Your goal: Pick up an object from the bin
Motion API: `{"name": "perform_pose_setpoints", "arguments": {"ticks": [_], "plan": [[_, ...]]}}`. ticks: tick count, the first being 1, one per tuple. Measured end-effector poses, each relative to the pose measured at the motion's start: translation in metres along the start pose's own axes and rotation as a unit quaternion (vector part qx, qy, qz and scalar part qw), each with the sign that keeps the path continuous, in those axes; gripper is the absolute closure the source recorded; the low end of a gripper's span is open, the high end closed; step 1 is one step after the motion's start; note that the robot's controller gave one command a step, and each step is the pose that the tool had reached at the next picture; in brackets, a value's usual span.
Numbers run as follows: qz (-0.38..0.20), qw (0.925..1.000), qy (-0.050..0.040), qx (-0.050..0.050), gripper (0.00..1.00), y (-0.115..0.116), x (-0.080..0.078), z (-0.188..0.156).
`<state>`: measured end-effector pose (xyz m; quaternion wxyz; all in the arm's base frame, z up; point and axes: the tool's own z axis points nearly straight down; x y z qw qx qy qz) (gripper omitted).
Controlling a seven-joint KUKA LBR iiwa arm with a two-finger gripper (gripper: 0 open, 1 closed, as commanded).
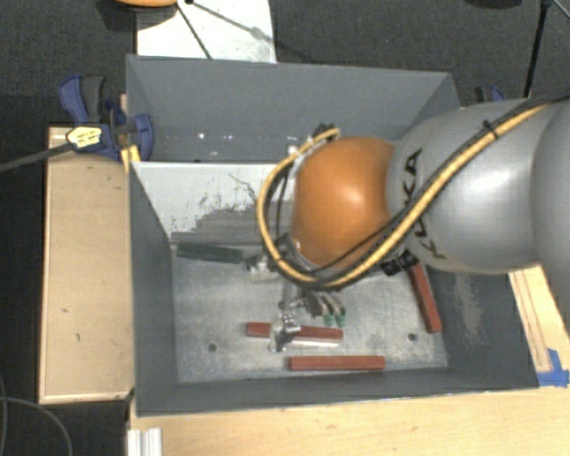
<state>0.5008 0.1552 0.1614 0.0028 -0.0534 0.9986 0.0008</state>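
Bin (294,103): plain grey metal, with pale scratches and whitish scuffs toward 10 o'clock.
Long stick (335,362) at 6 o'clock: reddish brown.
Middle stick (258,330) by the hand: reddish brown.
Tilted stick (426,302) at 3 o'clock: reddish brown, slightly darker.
Bar (207,252) at 9 o'clock: dark green.
Hand (287,335): silvery grey metal.
Wrist cover (337,202): glossy orange.
Arm (494,198): silver-grey with black lettering.
Cables (262,212): yellow and black.
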Motion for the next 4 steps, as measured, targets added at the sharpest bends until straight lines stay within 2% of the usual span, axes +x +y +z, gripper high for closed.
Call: {"name": "perform_pose_setpoints", "arguments": {"ticks": [1, 2, 3, 4], "plan": [[-0.023, 0.9997, -0.0008, 0.000, 0.00, -0.017, -0.020, 0.065], [-0.049, 0.9988, -0.0030, -0.001, 1.00, -0.024, -0.023, 0.087], [-0.048, 0.9989, -0.0029, -0.001, 1.00, -0.024, -0.023, 0.087], [-0.038, 0.9993, 0.0007, 0.000, 1.00, -0.009, -0.008, -0.065]]}}
